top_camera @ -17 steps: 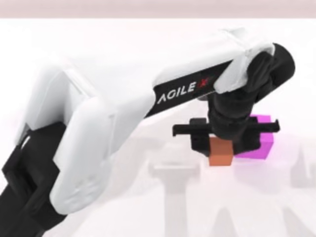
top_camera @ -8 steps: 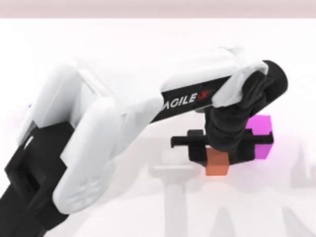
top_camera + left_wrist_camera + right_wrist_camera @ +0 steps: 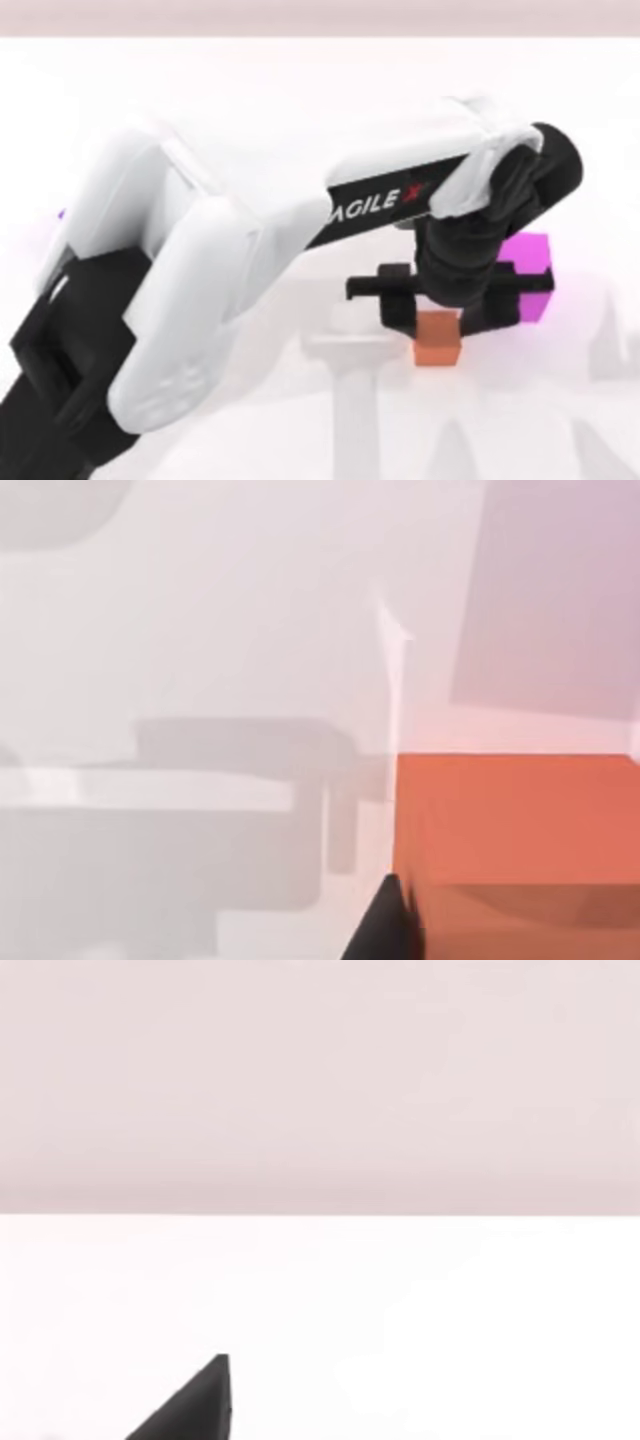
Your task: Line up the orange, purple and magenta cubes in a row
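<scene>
Under left end effector point(image 3: 440, 322), orange cube point(image 3: 437, 342) grasped, magenta cube point(image 3: 535, 255) just beside.

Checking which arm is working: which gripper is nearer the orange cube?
Left. The left gripper sits right over the orange cube; the right gripper is absent from the top view, its wrist view showing only bare table.

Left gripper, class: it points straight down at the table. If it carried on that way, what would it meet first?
Probably the orange cube, directly beneath the left gripper, then the table under it. The magenta cube sits beside that line, not in it. Depth is unclear.
</scene>
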Robot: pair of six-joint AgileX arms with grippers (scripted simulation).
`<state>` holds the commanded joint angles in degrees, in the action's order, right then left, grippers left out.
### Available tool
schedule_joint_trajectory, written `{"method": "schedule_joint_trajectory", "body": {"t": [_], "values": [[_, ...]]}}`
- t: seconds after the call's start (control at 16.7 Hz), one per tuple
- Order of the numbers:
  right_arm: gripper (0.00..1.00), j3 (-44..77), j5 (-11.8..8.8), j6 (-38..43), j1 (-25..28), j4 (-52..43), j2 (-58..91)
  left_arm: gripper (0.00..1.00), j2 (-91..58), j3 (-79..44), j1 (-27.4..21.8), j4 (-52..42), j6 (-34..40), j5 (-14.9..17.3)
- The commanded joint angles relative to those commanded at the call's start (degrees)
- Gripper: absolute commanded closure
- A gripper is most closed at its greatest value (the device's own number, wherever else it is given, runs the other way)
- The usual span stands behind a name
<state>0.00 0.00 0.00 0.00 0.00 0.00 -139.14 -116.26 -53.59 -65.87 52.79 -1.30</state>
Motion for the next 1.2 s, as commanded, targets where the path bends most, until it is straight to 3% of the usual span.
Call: {"method": "schedule_joint_trajectory", "body": {"t": [0.24,0.3,0.84,1.2], "values": [[0.00,0.0,0.0,0.0,0.0,0.0,0.0,0.02,0.0,0.0,0.0,0.0,0.0,0.0],[0.00,0.0,0.0,0.0,0.0,0.0,0.0,0.00,0.0,0.0,0.0,0.0,0.0,0.0],[0.00,0.0,0.0,0.0,0.0,0.0,0.0,0.00,0.0,-0.2,0.0,-0.2,0.0,0.0],[0.00,0.0,0.0,0.0,0.0,0.0,0.0,0.00,0.6,-10.4,0.6,-11.4,0.3,0.0]]}}
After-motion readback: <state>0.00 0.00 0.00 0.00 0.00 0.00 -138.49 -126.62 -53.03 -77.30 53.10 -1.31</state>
